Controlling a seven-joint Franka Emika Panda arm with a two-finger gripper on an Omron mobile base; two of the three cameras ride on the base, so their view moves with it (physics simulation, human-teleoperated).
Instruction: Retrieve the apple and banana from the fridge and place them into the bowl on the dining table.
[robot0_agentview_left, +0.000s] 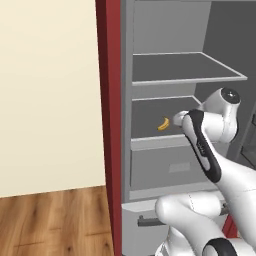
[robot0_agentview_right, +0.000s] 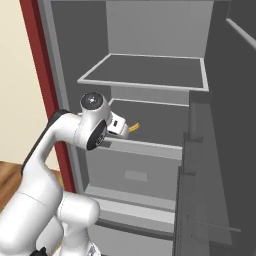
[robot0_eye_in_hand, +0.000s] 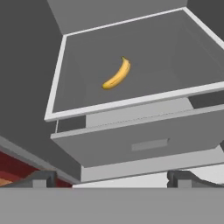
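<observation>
fridge (robot0_agentview_left: 165, 65) open | banana (robot0_eye_in_hand: 117, 74) lying loose mid lower shelf (robot0_eye_in_hand: 175, 94), above drawer (robot0_eye_in_hand: 148, 140) | claw (robot0_eye_in_hand: 111, 177) wide open, empty, short of shelf edge, aimed in for reach | apple unseen

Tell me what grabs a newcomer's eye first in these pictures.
The yellow banana stands out at once, lying alone on the middle grey shelf of the open fridge, above the closed drawer. Next comes the white arm reaching in toward that shelf, its open tool short of the fruit and holding nothing. The dark red panel frames the fridge's left edge against the cream wall.
</observation>
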